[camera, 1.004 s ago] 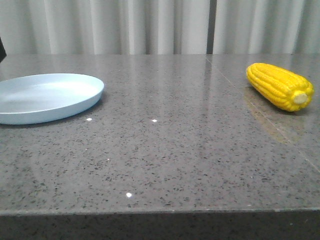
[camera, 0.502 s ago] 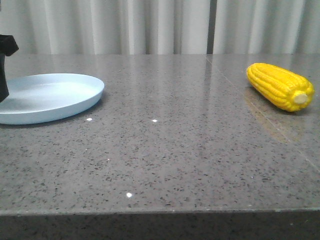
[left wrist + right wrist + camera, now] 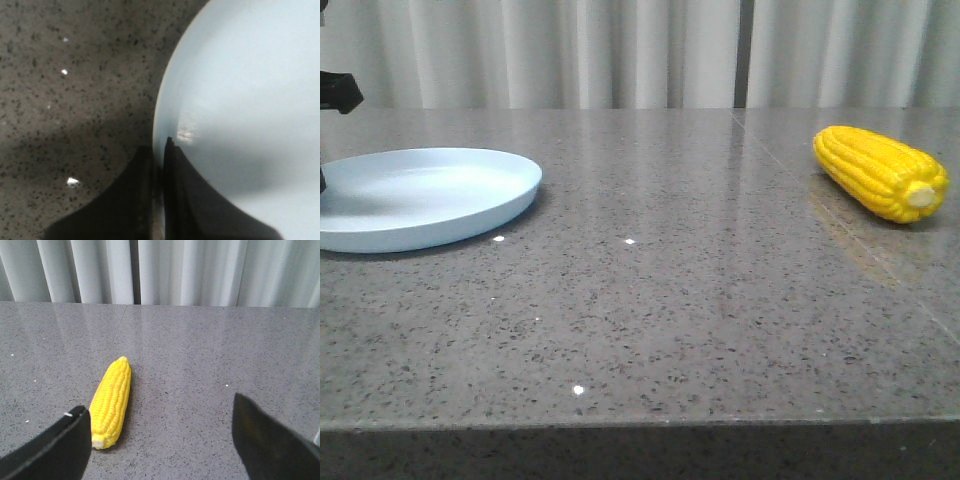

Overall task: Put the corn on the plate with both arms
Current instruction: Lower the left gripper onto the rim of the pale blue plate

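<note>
The pale blue plate lies at the table's left. My left gripper is shut on the plate's rim, one finger inside the plate and one outside. In the front view only a dark part of the left arm shows at the left edge. The yellow corn lies on the table at the far right, its cream stub end toward the front. My right gripper is open and empty, held high above the table and well away from the corn.
The grey speckled stone table has a seam running past the corn. Pale curtains hang behind the table. The table's front edge is close to the camera.
The left arm has come into view at the left edge and closed on the plate's rim. The plate has slid a little to the right. The corn has not moved.
</note>
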Available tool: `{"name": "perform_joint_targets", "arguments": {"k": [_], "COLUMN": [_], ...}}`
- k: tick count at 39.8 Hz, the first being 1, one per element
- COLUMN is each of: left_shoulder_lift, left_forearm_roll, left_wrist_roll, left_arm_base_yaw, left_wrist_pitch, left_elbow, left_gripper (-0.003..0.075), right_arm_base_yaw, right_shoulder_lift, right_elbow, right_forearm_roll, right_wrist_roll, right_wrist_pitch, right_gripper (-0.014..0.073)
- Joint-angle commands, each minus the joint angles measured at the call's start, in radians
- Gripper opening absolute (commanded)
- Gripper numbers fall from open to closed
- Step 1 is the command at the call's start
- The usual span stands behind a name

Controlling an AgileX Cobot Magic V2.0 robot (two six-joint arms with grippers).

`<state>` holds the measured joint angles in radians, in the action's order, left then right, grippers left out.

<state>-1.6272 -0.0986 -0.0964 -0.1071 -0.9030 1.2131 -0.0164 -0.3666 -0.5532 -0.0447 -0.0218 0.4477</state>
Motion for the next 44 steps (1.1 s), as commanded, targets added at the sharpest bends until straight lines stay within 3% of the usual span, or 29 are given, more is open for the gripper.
{"name": "perform_joint_targets", "arguments": {"k": [1,9,18,29,44], "left_shoulder_lift": [0.034,0.034,0.034,-0.031,-0.090], "left_forearm_roll": [-0.019,-0.146,-0.148,-0.160,-0.185], "left_wrist_roll": [0.015,0.091,0.196,0.256,0.256], "left_arm_base_yaw": [-0.003,-0.026,-0.138,-0.227,-0.271], "left_wrist_pitch": [-0.007,-0.078,-0.110,-0.070,-0.023], "left_elbow": [0.028,0.138,0.236,0.240,0.240], "left_gripper": [-0.0020,-0.0020,-0.0020,-0.0020,-0.0020], "right_arm_base_yaw": [0.005,0.005,0.005,0.005,0.005], "right_shoulder_lift": [-0.012,-0.012,-0.012,-0.012,-0.012], "right_elbow": [-0.036,-0.036,-0.036,-0.036,-0.036], "right_forearm_roll": [0.001,0.001,0.001,0.001,0.001], "right_wrist_roll": [0.007,0.007,0.007,0.007,0.007], "right_wrist_pitch": [-0.077,-0.077,-0.077,-0.077,-0.077], "right_gripper": [0.0600,0.0600,0.0600,0.0600,0.0600]}}
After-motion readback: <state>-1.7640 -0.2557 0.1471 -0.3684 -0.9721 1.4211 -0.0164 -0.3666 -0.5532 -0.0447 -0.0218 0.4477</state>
